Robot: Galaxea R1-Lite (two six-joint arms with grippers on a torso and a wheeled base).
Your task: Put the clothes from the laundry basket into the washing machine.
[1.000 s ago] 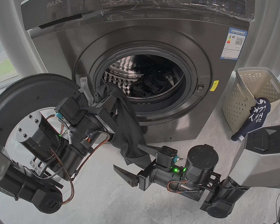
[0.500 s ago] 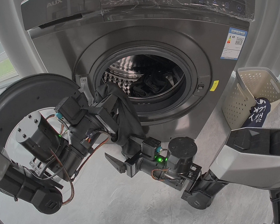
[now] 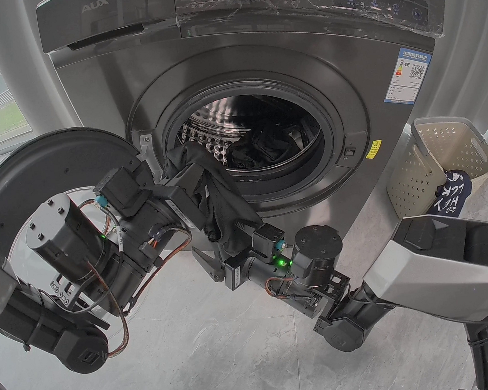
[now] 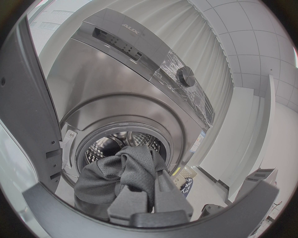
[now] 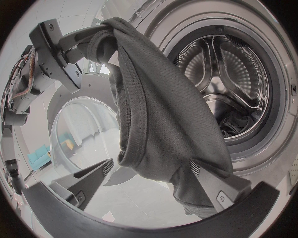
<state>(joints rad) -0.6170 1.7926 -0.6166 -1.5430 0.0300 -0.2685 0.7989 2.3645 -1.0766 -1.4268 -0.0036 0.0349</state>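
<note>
Washing machine [image 3: 244, 58]: we see it facing us, its round door [image 3: 40, 164] swung wide open to the left.
Drum [image 3: 226, 113]: we make out dark clothes [image 3: 262, 144] lying inside.
Left gripper [image 3: 194, 181]: at the opening's lower left rim, we see it pinching a dark garment [image 3: 225, 205] that hangs down.
Right gripper [image 3: 226, 247]: just below, its fingers spread to either side of the garment's hanging end.
Laundry basket [image 3: 458, 142]: we find it right of the machine, a navy garment [image 3: 451, 196] draped over its rim.

L gripper [image 4: 150, 187] pinched on cloth [image 4: 102, 182], R gripper [image 5: 150, 165] jaws wide, just below
</note>
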